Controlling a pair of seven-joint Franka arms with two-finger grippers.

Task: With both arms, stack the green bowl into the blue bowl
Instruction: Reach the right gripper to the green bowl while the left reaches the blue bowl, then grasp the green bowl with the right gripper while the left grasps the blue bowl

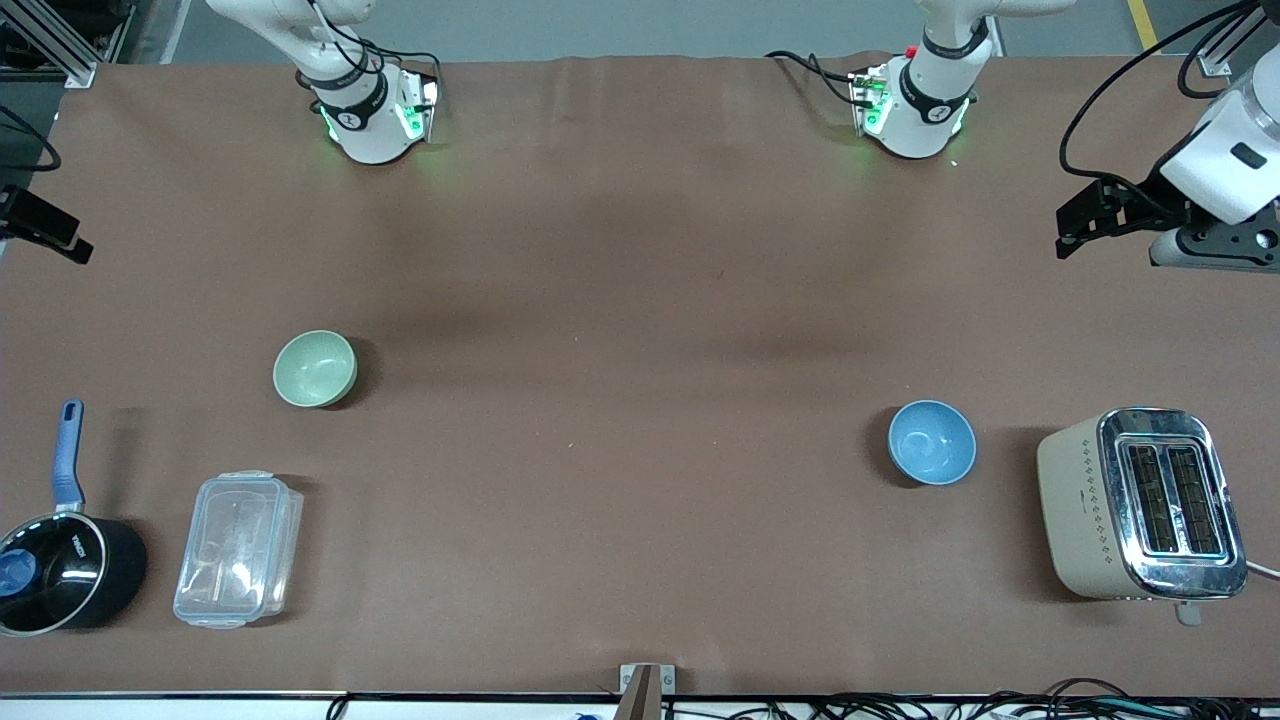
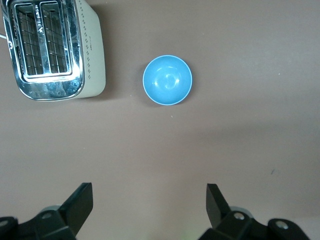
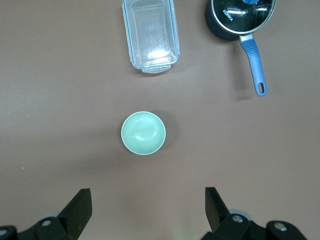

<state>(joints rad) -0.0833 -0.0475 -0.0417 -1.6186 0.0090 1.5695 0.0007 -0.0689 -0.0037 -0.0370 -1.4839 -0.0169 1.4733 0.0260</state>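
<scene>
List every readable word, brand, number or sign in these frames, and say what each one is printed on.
"KONKA": white print on the glass lid of the black saucepan, read in the right wrist view; too blurred to read in the front view.
Toaster, clear container, green bowl, blue bowl: no text visible.

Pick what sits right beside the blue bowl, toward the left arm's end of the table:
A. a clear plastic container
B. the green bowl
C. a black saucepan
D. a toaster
D: the cream and chrome toaster stands next to the blue bowl, while the saucepan, container and green bowl lie toward the right arm's end.
</scene>
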